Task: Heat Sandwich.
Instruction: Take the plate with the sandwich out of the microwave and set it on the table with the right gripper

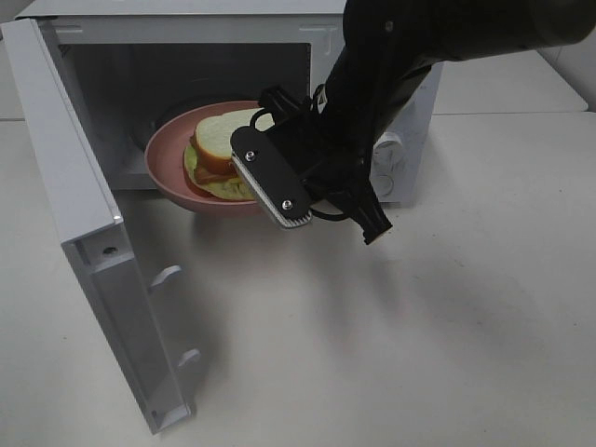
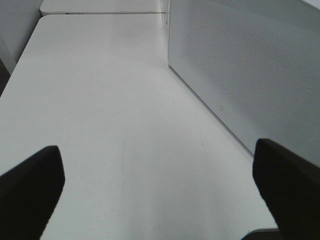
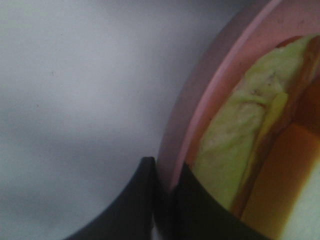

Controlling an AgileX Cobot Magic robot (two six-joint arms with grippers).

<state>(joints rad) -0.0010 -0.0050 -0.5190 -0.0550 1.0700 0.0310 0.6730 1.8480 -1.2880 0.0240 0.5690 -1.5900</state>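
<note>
The sandwich (image 1: 219,149), white bread over a pale yellow-green and orange-brown filling, lies on a round pink plate (image 1: 168,163). The plate hangs at the mouth of the open white microwave (image 1: 400,158), partly inside the cavity. My right gripper (image 1: 250,182) reaches in from the upper right and is shut on the plate's near rim. In the right wrist view its dark fingers (image 3: 145,200) pinch the pink plate's rim (image 3: 200,110), right beside the sandwich (image 3: 235,145). My left gripper (image 2: 160,190) stands open over bare table, holding nothing.
The microwave door (image 1: 84,233) is swung wide open toward the front left. In the left wrist view a white perforated microwave panel (image 2: 250,75) rises beside the left gripper. White tabletop (image 1: 372,354) spreads in front of the microwave.
</note>
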